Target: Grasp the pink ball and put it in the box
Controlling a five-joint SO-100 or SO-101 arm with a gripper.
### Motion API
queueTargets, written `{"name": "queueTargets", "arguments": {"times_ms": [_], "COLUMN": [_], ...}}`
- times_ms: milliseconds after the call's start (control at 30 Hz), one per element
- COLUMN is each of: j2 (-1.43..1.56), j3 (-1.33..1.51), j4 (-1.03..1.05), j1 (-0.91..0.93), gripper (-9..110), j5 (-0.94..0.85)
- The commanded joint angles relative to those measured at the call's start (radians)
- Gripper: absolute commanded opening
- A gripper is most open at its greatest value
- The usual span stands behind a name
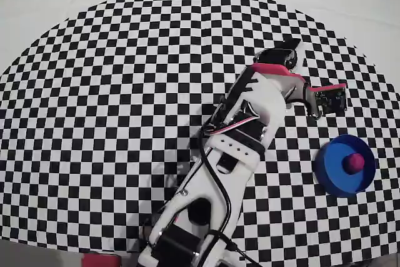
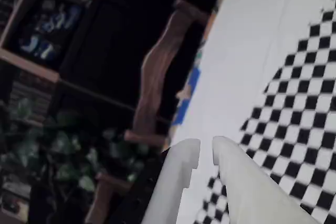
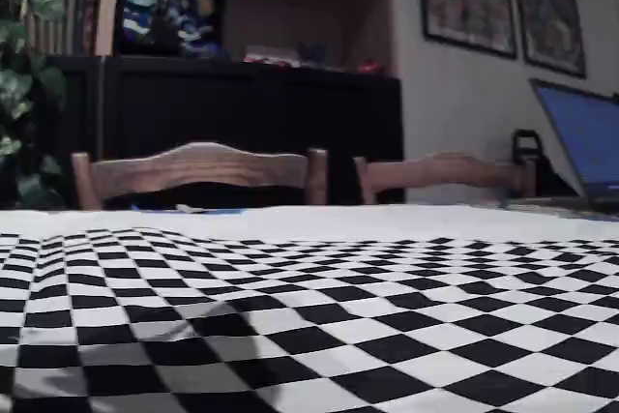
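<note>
Here the pink ball already lies inside the box; the hand, released and empty, hangs apart; next, likely only retreat.

My arm is built of white plastic shells with black motor blocks set between them, trimmed with flat pink panels near the wrist. A black cable runs along my lower links, and a pink-and-white wire crosses the middle segment. Small screw holes dot one white bracket. In the wrist view my gripper shows two smooth white fingers.
</note>
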Motion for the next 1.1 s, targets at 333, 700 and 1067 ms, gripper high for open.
{"name": "queueTargets", "arguments": {"times_ms": [333,700,1067], "j2": [0.589,0.922,0.922], "j3": [0.362,0.603,0.603], "j4": [0.207,0.621,0.856], "j1": [-0.365,-0.514,-0.565], "gripper": [0,0,0], "j5": [0.285,0.359,0.353]}}
